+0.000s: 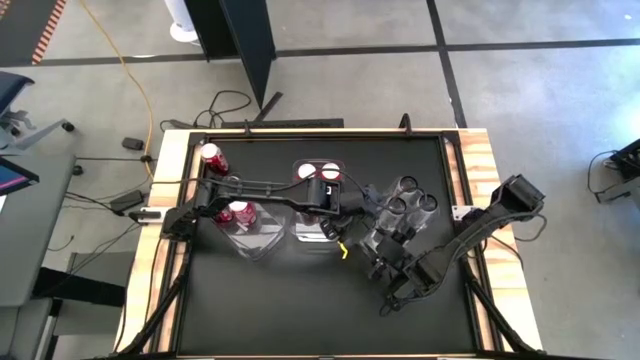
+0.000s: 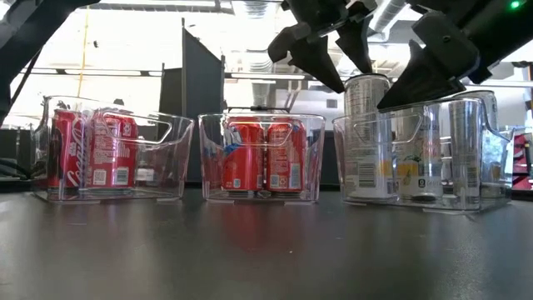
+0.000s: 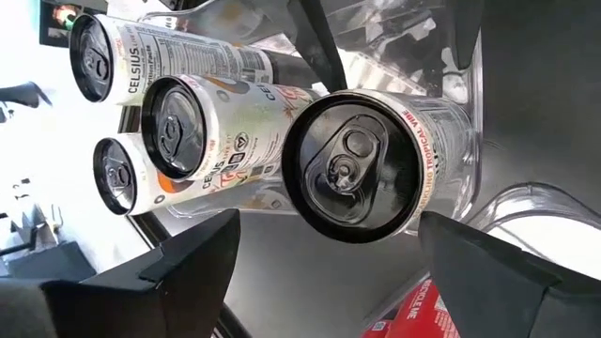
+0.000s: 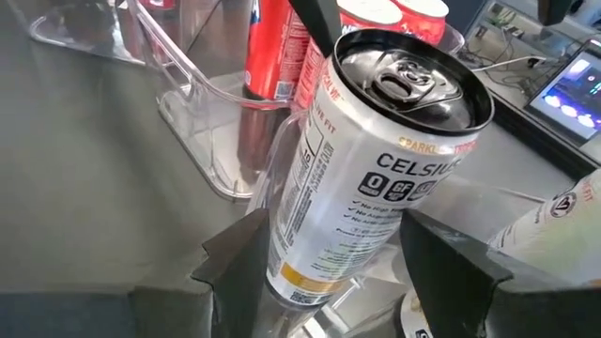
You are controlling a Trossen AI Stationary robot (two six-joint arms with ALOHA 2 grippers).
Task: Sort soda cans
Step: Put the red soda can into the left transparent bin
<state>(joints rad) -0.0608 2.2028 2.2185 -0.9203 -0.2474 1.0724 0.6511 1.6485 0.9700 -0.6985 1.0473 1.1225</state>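
Both grippers, left [image 2: 333,62] and right [image 2: 416,79], fingers apart, flank 1 silver can [image 2: 366,137] entering the right-edge bin [image 2: 491,167] on the bench; next, let go and lift clear.

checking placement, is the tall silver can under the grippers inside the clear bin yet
Partly: the tall silver can stands upright in the clear plastic bin, top above the rim.

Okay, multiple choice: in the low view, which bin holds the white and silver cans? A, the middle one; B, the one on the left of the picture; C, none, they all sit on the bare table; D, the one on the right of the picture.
D: the white and silver cans stand inside the clear bin on the right, while the left bin and middle bin hold only red cans.
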